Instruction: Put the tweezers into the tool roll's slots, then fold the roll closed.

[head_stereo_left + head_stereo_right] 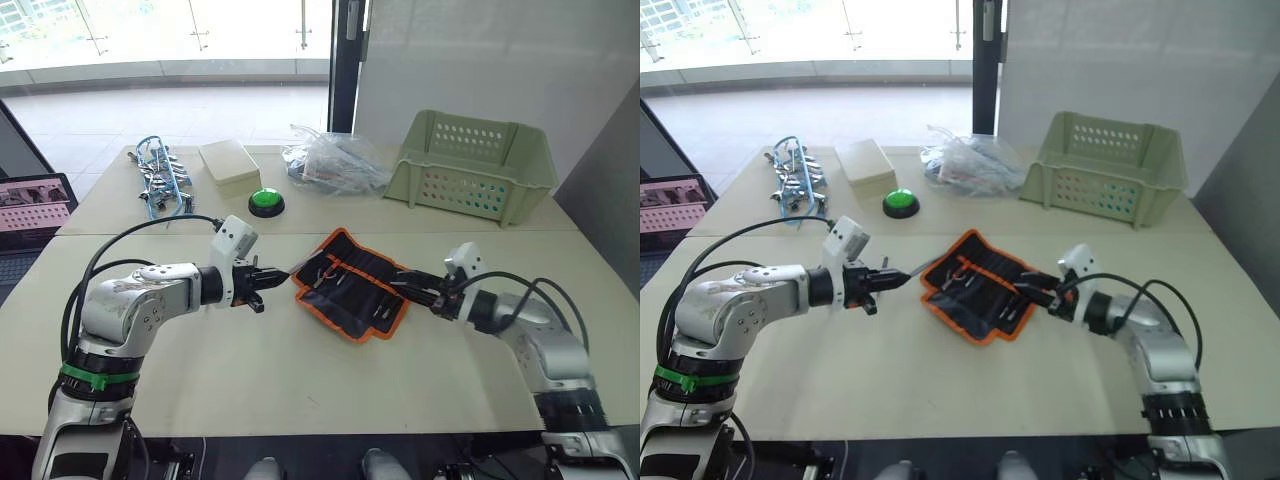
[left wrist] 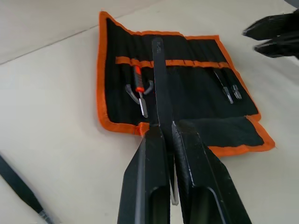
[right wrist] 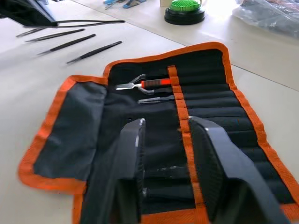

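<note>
The tool roll (image 1: 350, 286) lies unfolded at mid-table, black with orange edging. An orange-handled tool (image 2: 138, 86) and a few small tools (image 2: 229, 91) sit in its slots. My left gripper (image 1: 274, 275) is just left of the roll, shut on one black tweezers (image 2: 159, 84) whose tip reaches over the slot band. Three more tweezers (image 3: 70, 43) lie loose on the table beyond the roll's left edge. My right gripper (image 3: 168, 123) hangs open over the roll's right end, with nothing between its fingers.
A pale green basket (image 1: 470, 165) stands at the back right, beside a clear plastic bag (image 1: 335, 160). A green button (image 1: 266, 202), a cream box (image 1: 228, 165) and blue-and-silver clips (image 1: 160, 178) are at the back left. A laptop (image 1: 30, 205) is far left.
</note>
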Motion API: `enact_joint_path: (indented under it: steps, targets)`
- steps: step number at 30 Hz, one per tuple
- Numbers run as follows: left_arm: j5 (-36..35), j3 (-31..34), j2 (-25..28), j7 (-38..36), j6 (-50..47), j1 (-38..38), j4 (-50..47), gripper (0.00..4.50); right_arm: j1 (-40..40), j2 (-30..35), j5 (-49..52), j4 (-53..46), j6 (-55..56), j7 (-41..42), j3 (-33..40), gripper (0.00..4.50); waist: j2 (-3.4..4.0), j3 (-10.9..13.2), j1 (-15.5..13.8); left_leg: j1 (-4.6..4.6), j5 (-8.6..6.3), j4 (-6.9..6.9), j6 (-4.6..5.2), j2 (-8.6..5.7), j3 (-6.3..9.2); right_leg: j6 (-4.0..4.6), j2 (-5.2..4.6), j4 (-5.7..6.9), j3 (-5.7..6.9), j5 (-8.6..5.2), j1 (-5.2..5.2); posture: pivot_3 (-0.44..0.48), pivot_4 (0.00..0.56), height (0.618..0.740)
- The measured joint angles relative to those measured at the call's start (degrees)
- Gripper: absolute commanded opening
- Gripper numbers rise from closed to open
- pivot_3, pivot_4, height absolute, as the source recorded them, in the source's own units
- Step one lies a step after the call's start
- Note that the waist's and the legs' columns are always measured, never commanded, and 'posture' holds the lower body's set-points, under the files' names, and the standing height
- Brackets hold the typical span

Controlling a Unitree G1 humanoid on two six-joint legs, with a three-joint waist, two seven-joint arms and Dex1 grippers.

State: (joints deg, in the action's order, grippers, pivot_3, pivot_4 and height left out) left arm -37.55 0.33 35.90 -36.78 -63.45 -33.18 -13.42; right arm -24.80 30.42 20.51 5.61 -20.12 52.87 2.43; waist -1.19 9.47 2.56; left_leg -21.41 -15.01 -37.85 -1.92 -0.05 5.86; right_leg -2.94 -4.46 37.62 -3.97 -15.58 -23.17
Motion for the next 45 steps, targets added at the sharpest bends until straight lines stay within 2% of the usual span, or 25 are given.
enact_joint_path:
  steps: [2,6,10,12,17,24,30,45]
  targets:
    - [-0.53,-1.07,-1.07,1.15,-2.27,-0.04,-1.91,0.00,-2.62,-0.80,-1.81,3.27,1.45,-0.79,-1.51,0.02,0.00,0.00,-0.09,-0.01,0.02,0.00,-0.04,0.00,0.01,0.00,0.00,0.00,0.00,0.00,0.00,0.000,0.150,0.740]
    - [-0.70,-2.81,-4.07,4.65,-5.72,-0.61,-4.28,0.00,-6.54,-1.97,-4.91,10.54,3.79,-1.30,-3.25,0.02,-0.01,0.00,-0.30,-0.02,0.05,0.00,-0.08,-0.02,0.02,0.00,-0.01,0.00,0.01,0.00,0.01,0.000,0.150,0.740]
    - [1.30,-6.04,-7.08,7.96,-6.70,-2.30,-4.48,0.00,-7.23,-3.01,-6.43,16.69,6.59,-0.60,-4.02,0.02,0.00,0.00,-0.25,-0.03,0.05,0.00,-0.09,-0.02,0.02,0.00,-0.01,-0.01,0.00,0.00,0.01,0.000,0.150,0.740]
    - [2.21,-7.17,-9.19,9.58,-6.87,-3.03,-4.09,0.00,-7.22,-3.07,-6.73,18.43,7.70,-0.09,-4.05,0.02,0.00,0.00,-0.17,-0.03,0.06,0.00,-0.10,-0.02,0.02,0.01,-0.01,-0.01,-0.01,0.00,0.01,0.000,0.150,0.740]
    - [5.20,-9.99,-10.30,11.33,-6.89,-4.26,-1.79,0.00,-7.10,-2.86,-6.93,19.26,8.78,0.56,-3.86,0.02,0.00,0.00,0.09,-0.01,0.06,0.00,-0.10,-0.01,0.03,0.01,0.01,0.01,-0.01,0.00,0.00,0.000,0.150,0.740]
    - [9.41,-12.64,-9.93,10.79,-5.01,-5.91,3.37,0.00,-7.09,-2.57,-9.15,22.41,12.86,0.87,-4.02,0.02,0.00,0.00,-0.05,-0.01,0.09,0.00,-0.15,-0.03,0.03,0.01,0.00,0.00,-0.01,0.00,0.02,0.000,0.150,0.740]
    - [12.49,-15.92,-9.65,6.21,0.57,-7.38,9.46,0.00,-7.28,-2.51,-10.33,23.68,15.02,1.26,-4.39,0.02,0.00,-0.01,-0.08,0.04,0.14,0.00,-0.25,-0.03,0.03,0.00,0.00,0.00,0.00,0.00,0.08,0.000,0.150,0.740]
    - [17.70,-17.29,-15.35,3.62,5.60,-9.47,18.10,0.00,-7.14,-2.57,-10.40,24.28,15.80,1.11,-4.26,0.02,-0.03,-0.02,-0.19,0.09,0.19,-0.01,-0.31,-0.03,0.04,0.00,-0.01,0.01,0.00,0.00,0.16,0.000,0.150,0.740]
